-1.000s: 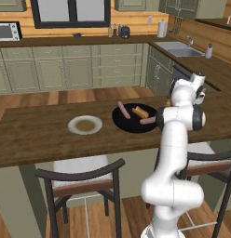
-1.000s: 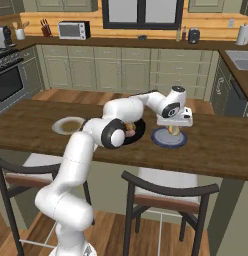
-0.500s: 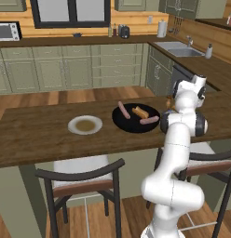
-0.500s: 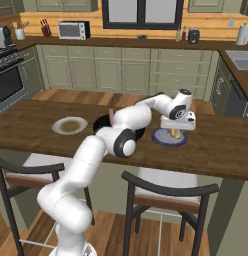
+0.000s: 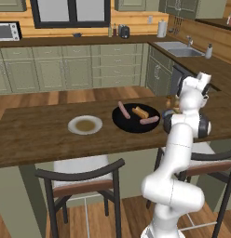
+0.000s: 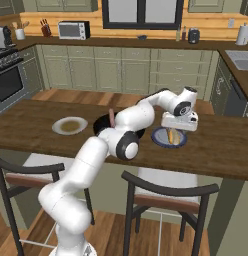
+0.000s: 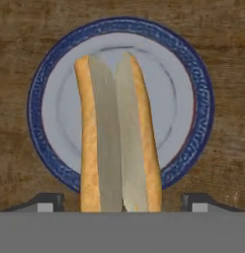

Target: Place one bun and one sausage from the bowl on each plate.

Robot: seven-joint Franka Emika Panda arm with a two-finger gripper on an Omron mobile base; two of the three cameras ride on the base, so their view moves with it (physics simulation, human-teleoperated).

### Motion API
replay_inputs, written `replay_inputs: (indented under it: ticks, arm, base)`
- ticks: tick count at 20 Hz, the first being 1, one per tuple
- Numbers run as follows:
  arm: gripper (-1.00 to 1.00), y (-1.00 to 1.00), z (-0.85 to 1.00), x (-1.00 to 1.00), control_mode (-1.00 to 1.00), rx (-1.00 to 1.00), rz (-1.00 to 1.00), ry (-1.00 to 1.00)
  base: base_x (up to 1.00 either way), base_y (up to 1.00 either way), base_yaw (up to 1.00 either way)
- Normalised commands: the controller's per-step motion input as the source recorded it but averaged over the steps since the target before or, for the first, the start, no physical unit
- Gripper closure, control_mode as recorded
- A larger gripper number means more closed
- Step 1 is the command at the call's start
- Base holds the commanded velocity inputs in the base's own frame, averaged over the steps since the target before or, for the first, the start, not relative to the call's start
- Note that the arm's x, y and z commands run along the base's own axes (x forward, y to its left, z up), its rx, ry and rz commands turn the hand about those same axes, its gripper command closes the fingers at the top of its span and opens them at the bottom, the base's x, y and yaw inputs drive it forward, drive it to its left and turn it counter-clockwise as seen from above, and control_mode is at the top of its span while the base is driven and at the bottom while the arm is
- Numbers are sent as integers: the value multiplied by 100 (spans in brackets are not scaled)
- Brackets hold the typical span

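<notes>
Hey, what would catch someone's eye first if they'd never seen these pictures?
Probably the split bun lying across the blue-rimmed plate, between the open jaws of the gripper poised over it. Next, the black bowl mid-counter with two sausages and another bun, and the white plate to its left.

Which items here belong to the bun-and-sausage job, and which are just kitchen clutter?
Job: black bowl with two sausages and a bun; white plate; blue-rimmed plate with a bun on it; the claw.

Clutter: microwave, sink, chairs, paper towel roll.
</notes>
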Motion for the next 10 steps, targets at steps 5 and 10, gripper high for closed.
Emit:
replay_inputs:
  ticks: [5, 10]
  arm:
    - [-100, 33, 7, -11, -100, -4, 0, -17]
    - [-100, 94, 37, -34, -100, -12, 0, -3]
  base:
    - [0, 0, 0]
    - [0, 0, 0]
